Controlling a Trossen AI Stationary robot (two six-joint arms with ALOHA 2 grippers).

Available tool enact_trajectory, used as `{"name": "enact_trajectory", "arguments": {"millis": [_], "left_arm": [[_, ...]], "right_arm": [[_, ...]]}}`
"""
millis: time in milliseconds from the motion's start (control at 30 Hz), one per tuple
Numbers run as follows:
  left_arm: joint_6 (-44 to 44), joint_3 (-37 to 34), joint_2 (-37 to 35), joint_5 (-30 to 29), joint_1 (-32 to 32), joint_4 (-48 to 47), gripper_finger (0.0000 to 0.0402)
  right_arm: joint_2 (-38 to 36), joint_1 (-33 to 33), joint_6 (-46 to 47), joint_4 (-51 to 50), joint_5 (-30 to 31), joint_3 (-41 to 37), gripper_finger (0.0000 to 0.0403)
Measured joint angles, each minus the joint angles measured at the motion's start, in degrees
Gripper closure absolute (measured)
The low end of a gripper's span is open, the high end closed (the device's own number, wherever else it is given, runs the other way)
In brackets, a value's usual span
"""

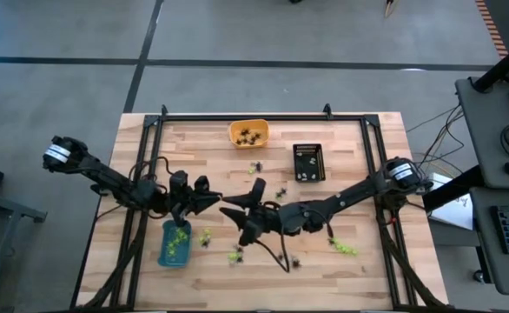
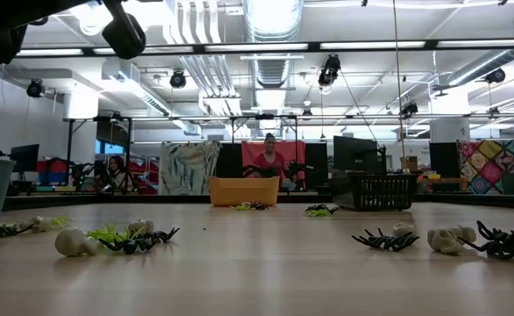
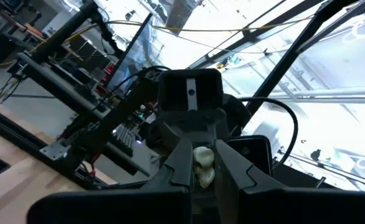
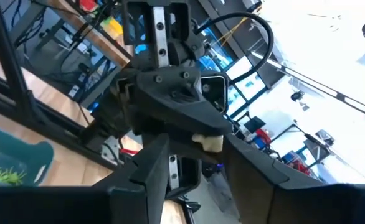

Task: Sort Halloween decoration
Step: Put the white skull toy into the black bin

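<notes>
Meeting mid-air above the bench, the claws hand off a whitish trinket: left claw pinching it, right claw spread beside it. Light, stiff, slick (easily dropped); grip across its middle. Others lie scattered near the blue tray.

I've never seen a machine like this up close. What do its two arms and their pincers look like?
Both arms are dark, slim and jointed, each with a white band near its base. The left pincer and right pincer each end in two black tapering fingers. Black cables loop along the arms. From the left wrist, the right arm's end shows a boxy black block with a pale strip.
</notes>
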Motion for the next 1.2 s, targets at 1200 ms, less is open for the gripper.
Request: {"name": "enact_trajectory", "arguments": {"millis": [1200], "left_arm": [[19.0, 18.97, 13.15, 5.33, 19.26, -34.7, 0.0393]], "right_arm": [[-22.54, 2.86, 61.52, -80.0, 15.74, 0.53, 0.0259]]}}
